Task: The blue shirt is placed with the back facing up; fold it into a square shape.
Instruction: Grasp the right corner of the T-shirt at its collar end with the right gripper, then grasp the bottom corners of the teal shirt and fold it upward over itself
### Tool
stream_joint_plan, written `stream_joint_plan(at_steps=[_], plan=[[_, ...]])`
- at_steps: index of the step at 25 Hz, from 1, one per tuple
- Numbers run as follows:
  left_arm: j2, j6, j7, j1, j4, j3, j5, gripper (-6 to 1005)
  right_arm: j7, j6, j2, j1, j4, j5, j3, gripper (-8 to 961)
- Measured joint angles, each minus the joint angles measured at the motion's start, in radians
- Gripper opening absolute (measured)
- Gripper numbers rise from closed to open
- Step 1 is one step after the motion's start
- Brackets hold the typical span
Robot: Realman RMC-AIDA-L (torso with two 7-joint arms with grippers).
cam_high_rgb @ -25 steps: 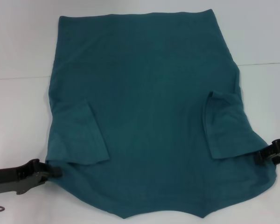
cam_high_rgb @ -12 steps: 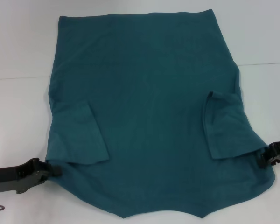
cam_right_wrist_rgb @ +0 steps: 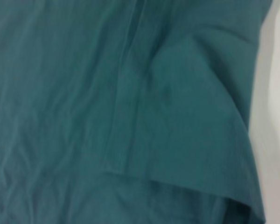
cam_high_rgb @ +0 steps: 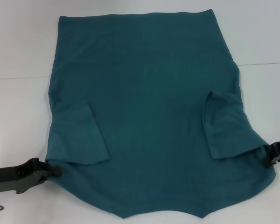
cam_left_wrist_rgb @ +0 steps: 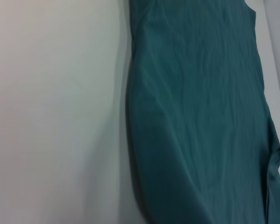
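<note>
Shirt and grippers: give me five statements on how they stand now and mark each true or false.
1. The shirt lies spread flat on the table. True.
2. Both sleeves are folded inward onto the shirt's body. True.
3. The left gripper hovers over the middle of the shirt. False: it sits at the shirt's near left edge, beside the folded sleeve.
4. The right gripper is at the shirt's near right edge. True.
5. The shirt is already folded into a square. False: only the sleeves are turned in; the body is still full length.
</note>
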Motion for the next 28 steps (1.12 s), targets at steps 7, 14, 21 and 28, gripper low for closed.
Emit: stream_joint_plan(at_steps=[7,14,21,28], plan=[[0.007,0.123,0.014,0.019,0.071,0.009,0.009,28,-0.026,-0.112,-0.003,-0.009,-0.099,0.029,0.049,42],[0.012,0.339,0.015,0.066,0.215,-0.001,0.076,28,-0.033,-0.254,-0.009,-0.028,-0.157,-0.011,0.044,35],[-0.001,0.457,0.031,0.121,0.260,-0.005,0.173,27,-0.043,-0.345,-0.002,-0.093,-0.221,-0.030,0.043,36],[-0.008,0.514,0.047,0.131,0.269,-0.013,0.163,27,-0.081,-0.391,0.017,-0.115,-0.229,0.010,0.070,35]])
